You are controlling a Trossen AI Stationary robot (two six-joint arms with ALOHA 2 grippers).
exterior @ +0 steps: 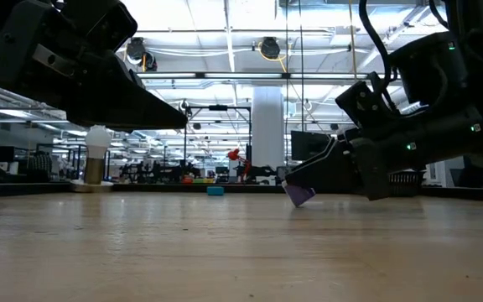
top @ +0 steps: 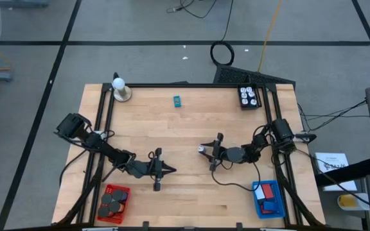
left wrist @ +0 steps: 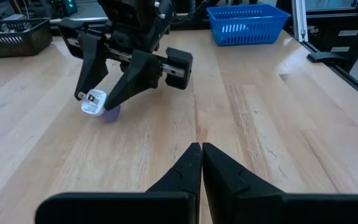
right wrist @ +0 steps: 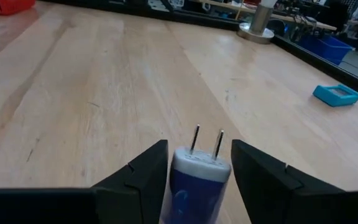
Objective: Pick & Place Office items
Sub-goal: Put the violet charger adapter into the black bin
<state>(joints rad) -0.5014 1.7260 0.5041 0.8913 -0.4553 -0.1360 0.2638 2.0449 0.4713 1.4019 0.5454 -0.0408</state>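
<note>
One small blue-and-white plug adapter [right wrist: 194,174], rigid and light, sits between the right gripper's [right wrist: 194,171] part-open jaws, centre-right; squeeze its flat sides, not the prongs.

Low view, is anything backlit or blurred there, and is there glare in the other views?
Low view: bright ceiling lights leave both arms near-silhouettes; the near table is soft. Right wrist view: sheen on the wood, and the plug in the right tool is slightly blurred. High view: even light, faint shadows.

Red basket [top: 114,203] discs: count unclear, maybe four.
</note>
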